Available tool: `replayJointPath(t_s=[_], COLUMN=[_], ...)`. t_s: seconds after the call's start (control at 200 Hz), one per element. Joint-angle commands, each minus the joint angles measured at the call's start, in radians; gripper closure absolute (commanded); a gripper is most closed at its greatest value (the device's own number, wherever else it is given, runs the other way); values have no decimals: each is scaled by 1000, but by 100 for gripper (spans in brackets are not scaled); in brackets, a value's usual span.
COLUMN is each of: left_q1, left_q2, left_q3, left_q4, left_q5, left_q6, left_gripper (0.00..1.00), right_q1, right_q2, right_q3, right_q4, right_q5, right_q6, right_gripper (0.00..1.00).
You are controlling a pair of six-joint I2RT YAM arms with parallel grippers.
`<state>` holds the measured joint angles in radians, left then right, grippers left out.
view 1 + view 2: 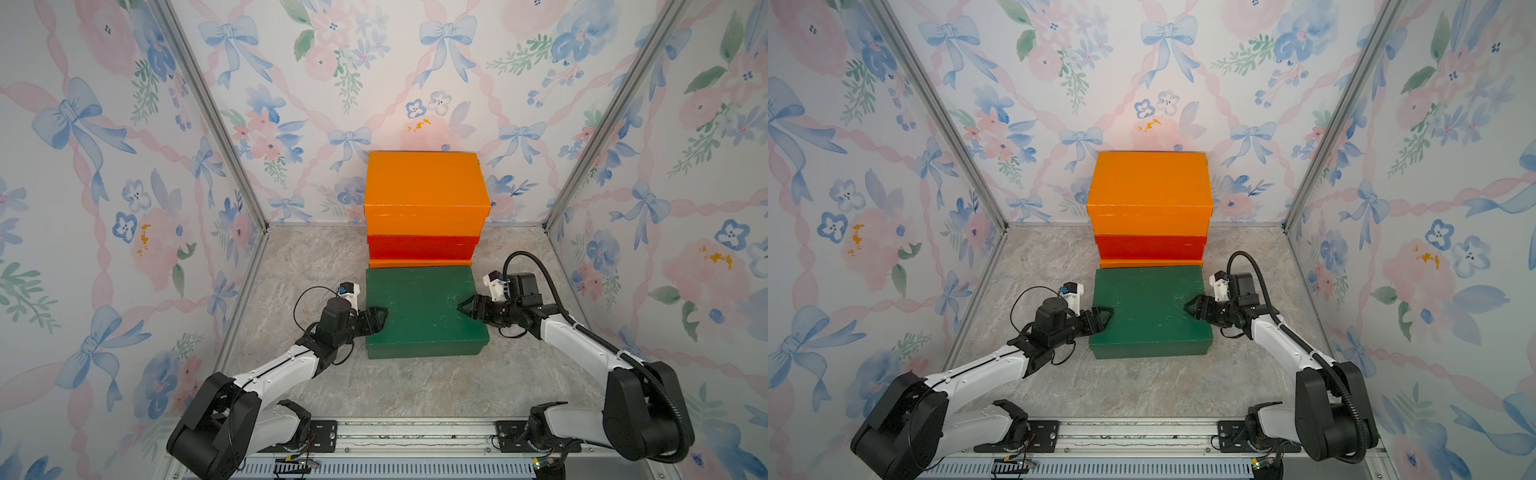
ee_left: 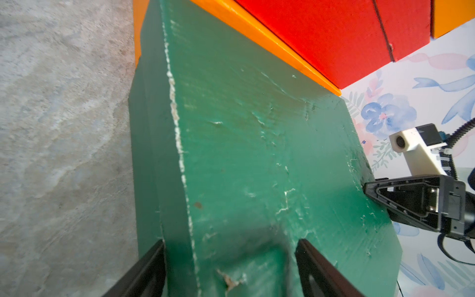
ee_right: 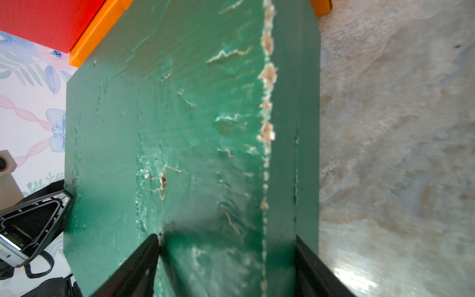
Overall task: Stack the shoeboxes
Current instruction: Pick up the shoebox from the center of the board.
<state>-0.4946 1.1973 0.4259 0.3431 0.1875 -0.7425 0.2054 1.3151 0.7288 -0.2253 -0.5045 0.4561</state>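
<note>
Left gripper point(image 1: 385, 318) and right gripper point(image 1: 459, 308) straddle opposite ends of the green shoebox point(image 1: 424, 309); clamped or not, we cannot tell. Light, dentable cardboard, we judge: squeeze gently between the fingers.

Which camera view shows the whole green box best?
A top view: the green box shows whole, lid and front side. The wrist views are too close: each gives only part of the lid and one side, with chipped edge paint.
</note>
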Motion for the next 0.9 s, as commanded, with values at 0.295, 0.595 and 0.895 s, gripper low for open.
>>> replayJointPath(t_s=[0.295, 0.595, 0.895], left_q1=[-7, -23, -35], left_q2=[-37, -86, -138], left_q3=[-8, 19, 49], left_q4=[3, -25, -68], left_q5=[60, 69, 59], left_q6=[1, 1, 5], left_gripper=[27, 29, 30], right_q1=[71, 102, 122], right_q2=[-22, -74, -104], right_q3=[27, 61, 91], right_q4=[-48, -91, -120], right_q5=[-87, -84, -74], right_q6=[-11, -8, -8], right_gripper=[24, 24, 24])
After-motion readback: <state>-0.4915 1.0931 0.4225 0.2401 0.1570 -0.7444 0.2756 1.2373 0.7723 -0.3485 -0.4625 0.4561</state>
